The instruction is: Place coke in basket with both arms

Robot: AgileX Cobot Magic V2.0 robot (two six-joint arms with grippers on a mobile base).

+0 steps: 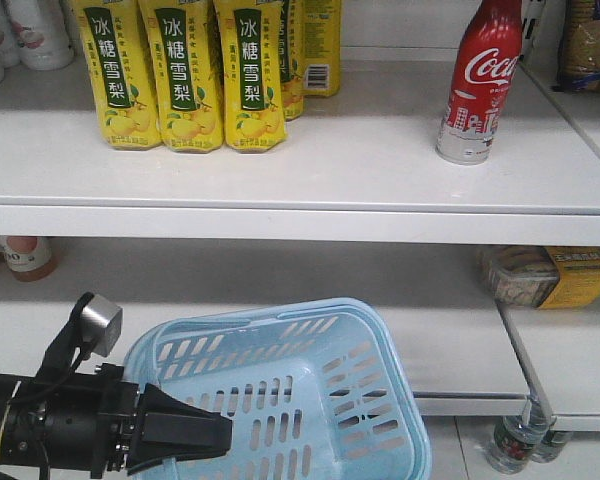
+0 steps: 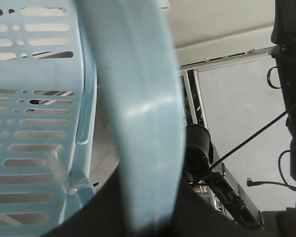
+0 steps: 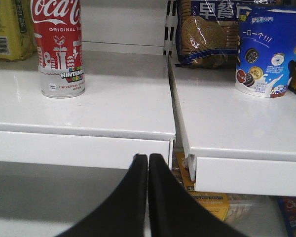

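Observation:
The coke (image 1: 478, 85) stands upright on the right part of the upper white shelf; the right wrist view has its red body and silver base (image 3: 59, 49) at upper left. The light blue basket (image 1: 380, 350) hangs tilted below that shelf, in front of the lower one. My left gripper (image 1: 215, 432) reaches in from the lower left and is shut on the basket's near side. In the left wrist view a wide blue band of the basket (image 2: 138, 98) runs between the black jaws. My right gripper (image 3: 148, 157) is shut and empty, below the shelf's front edge and right of the coke.
Yellow pear-drink bottles (image 1: 180, 70) crowd the upper shelf's left. A biscuit bag (image 3: 209, 32) and a blue cookie tub (image 3: 269, 49) stand on the neighbouring shelf section. A yellow-labelled pack (image 1: 550, 275) lies on the lower shelf, and bottles (image 1: 510, 445) stand near the floor.

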